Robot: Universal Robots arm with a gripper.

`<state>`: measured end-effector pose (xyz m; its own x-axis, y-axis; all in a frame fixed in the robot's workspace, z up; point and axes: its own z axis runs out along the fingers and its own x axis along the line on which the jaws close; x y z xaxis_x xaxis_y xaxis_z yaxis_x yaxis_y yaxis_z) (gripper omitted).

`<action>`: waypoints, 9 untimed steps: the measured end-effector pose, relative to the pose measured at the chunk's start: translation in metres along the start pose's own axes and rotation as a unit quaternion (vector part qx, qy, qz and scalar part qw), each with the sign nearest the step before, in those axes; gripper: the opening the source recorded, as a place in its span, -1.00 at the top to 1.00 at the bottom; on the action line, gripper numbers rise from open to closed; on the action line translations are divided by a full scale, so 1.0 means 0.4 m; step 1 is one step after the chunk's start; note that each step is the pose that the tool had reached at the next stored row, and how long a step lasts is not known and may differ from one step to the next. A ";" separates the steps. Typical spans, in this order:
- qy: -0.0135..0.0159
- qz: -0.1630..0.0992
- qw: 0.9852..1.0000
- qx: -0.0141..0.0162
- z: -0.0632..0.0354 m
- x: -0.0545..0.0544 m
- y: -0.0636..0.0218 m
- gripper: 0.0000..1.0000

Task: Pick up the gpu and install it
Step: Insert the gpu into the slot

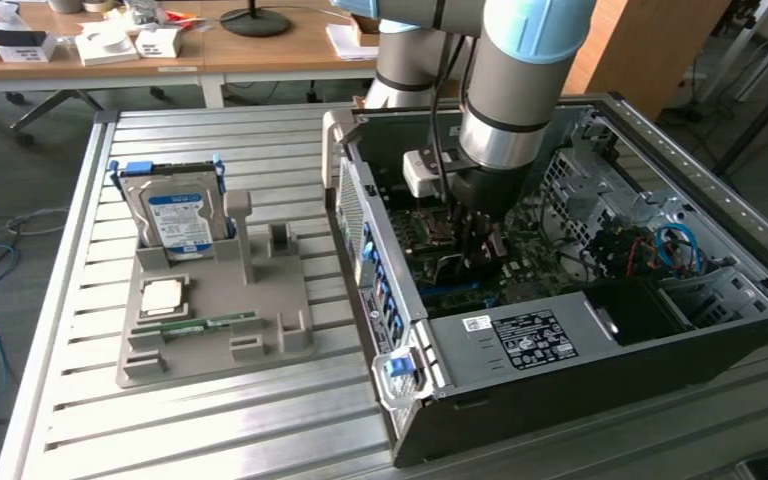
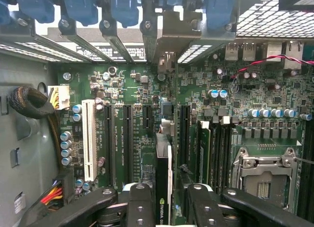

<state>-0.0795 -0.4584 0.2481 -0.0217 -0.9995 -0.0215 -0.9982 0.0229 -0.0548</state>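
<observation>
The gpu [image 2: 163, 173] is seen edge-on, a thin dark card with a green logo, standing upright over the black expansion slots of the green motherboard [image 2: 274, 89]. Its silvery bracket [image 2: 167, 45] reaches to the rear slot openings of the case. My gripper [image 2: 165, 200] is shut on the card, with a black finger [image 2: 140, 205] on either side of it. In the exterior view my gripper [image 1: 478, 250] is lowered deep into the open computer case [image 1: 624, 330], just above the board. I cannot tell whether the card's edge sits in a slot.
A white slot [image 2: 89, 138], capacitors and a cable bundle [image 2: 29, 104] lie beside the card. A CPU socket [image 2: 267, 175] and memory slots flank the other side. On the exterior view's left, a grey holder [image 1: 217, 330] carries a hard drive [image 1: 177, 215], a CPU [image 1: 164, 295] and a memory stick [image 1: 204, 323].
</observation>
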 end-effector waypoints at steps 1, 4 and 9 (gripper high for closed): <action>0.000 0.000 1.000 0.000 0.000 0.000 0.000 0.33; 0.000 0.000 1.000 0.000 -0.001 0.000 0.000 0.33; 0.000 0.000 1.000 0.000 -0.020 0.000 -0.001 0.33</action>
<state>-0.0795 -0.4584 0.2561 -0.0217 -0.9995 -0.0210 -0.9983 0.0229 -0.0545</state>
